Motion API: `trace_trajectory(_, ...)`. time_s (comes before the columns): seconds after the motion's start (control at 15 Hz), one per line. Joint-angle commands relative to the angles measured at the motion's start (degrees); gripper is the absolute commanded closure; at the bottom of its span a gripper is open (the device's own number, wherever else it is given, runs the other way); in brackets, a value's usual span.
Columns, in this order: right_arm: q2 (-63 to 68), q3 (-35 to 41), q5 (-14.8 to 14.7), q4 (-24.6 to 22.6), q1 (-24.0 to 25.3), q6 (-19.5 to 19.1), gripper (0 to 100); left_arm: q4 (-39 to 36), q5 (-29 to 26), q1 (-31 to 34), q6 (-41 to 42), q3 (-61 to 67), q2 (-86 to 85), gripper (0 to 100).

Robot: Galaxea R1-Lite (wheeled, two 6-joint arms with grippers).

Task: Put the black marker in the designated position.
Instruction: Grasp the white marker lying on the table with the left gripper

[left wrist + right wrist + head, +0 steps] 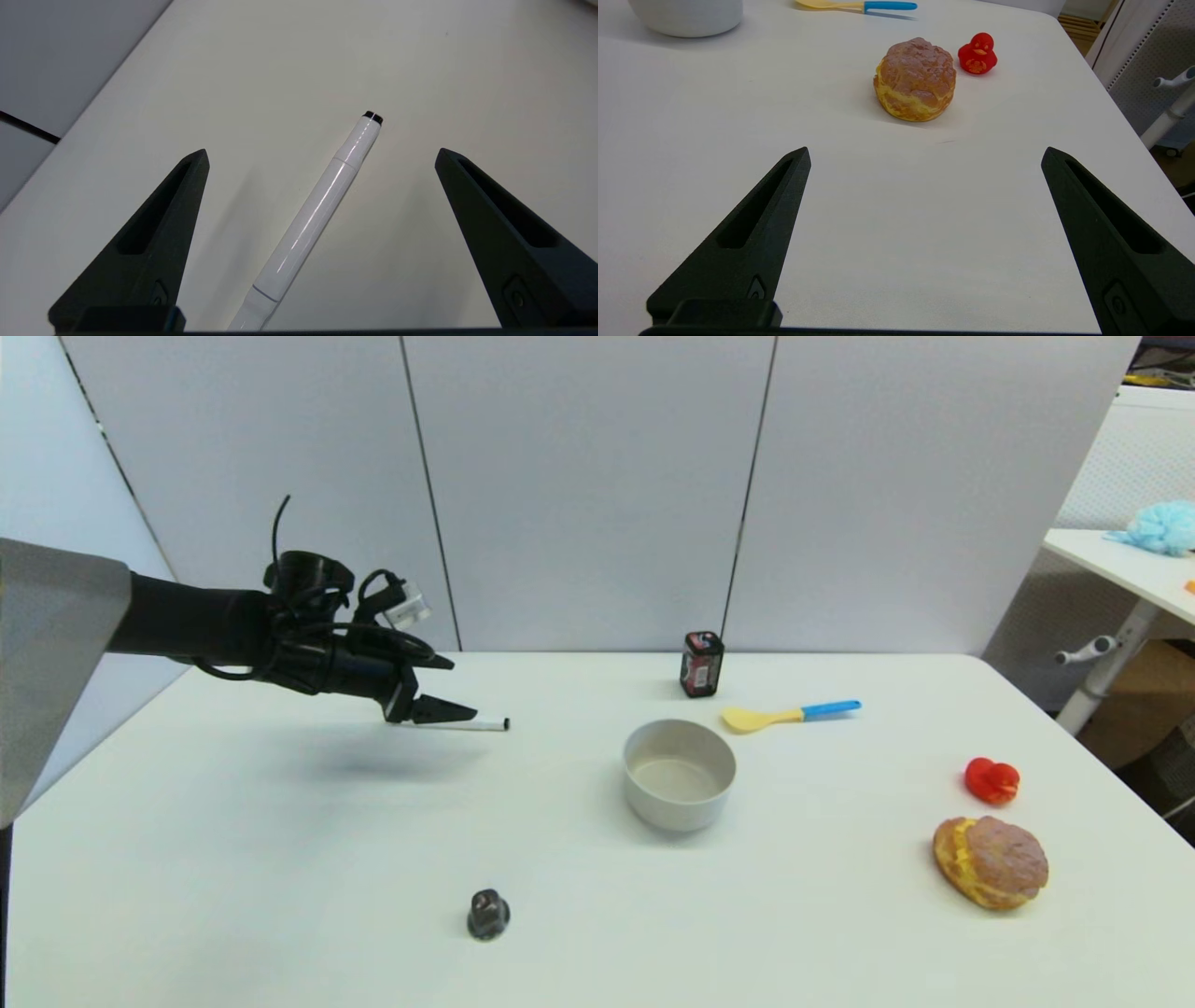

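Observation:
The black marker [474, 725] is a thin white stick with dark ends, lying flat on the table at the back left. My left gripper [464, 689] hovers just over its near end, open. In the left wrist view the marker [322, 205] lies between the two widely spread fingers [168, 224] without touching either, and my left gripper [322, 151] holds nothing. My right gripper [925, 149] is open and empty, low over the table's right side; it does not show in the head view.
A white bowl [679, 774] stands mid-table, with a yellow spoon with a blue handle [789, 714] and a small dark box [701, 664] behind it. A red toy [991, 780] and a cream puff [991, 861] lie right. A small dark lump [487, 914] sits near the front.

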Motion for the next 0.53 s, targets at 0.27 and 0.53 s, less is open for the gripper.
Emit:
trace_trajectory(0.27,0.07,0.0,0.03,0.01,0.0,-0.09,0,0.02,-1.2,0.0,0.23,-0.21,4.4,0)
trace_trajectory(0.53,0.07,0.0,0.03,0.01,0.0,-0.09,0,-0.07,-1.11,0.0,2.86,-0.21,5.01,0)
